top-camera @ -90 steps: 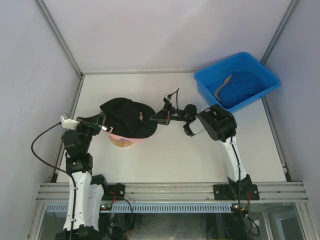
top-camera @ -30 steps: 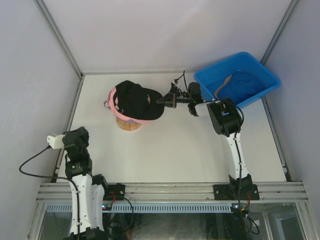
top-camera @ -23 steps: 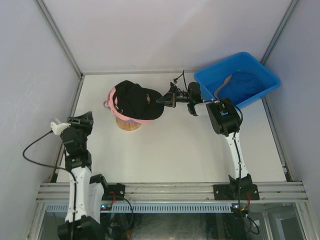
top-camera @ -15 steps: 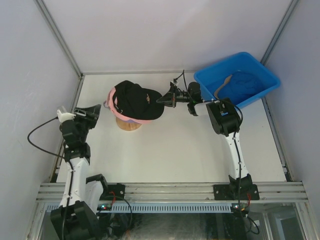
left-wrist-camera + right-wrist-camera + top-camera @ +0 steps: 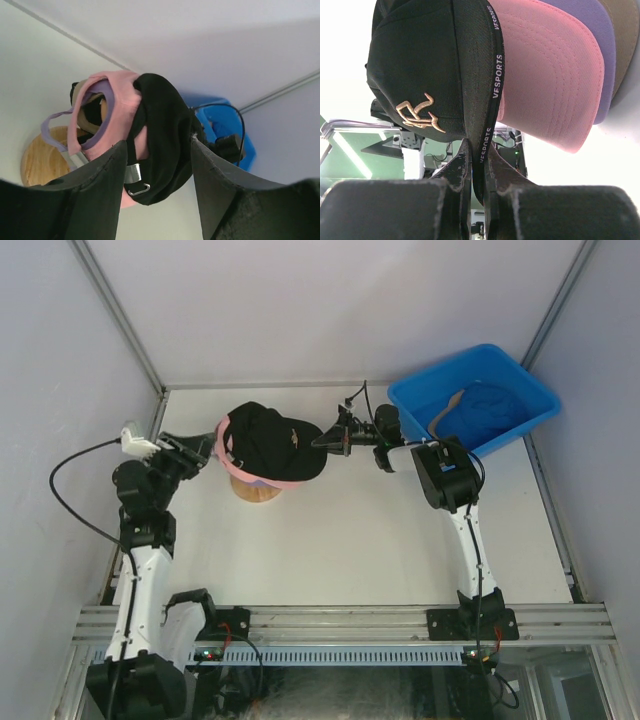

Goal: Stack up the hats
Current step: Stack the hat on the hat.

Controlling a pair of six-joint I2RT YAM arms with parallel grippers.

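A black cap (image 5: 268,440) with a gold logo tops a stack of hats on a wooden stand (image 5: 255,490). Under it lie a pink cap (image 5: 545,75), a purple one (image 5: 600,45) and a tan one (image 5: 625,30). My right gripper (image 5: 325,437) (image 5: 479,150) is shut on the black cap's brim (image 5: 487,75). Just left of the stack, my left gripper (image 5: 203,452) (image 5: 157,150) stands open, facing the back of the black cap (image 5: 160,140) and pink cap (image 5: 112,115), with nothing between its fingers. A blue hat (image 5: 490,412) lies in the blue bin (image 5: 415,400).
The blue bin (image 5: 220,125) stands at the back right corner. Grey walls close the table on the left, back and right. The stand's round wooden base (image 5: 45,160) rests on the white table.
My left arm has swung up from the near left toward the back of the stack, and its jaws have opened. The right gripper has kept its hold on the black brim.
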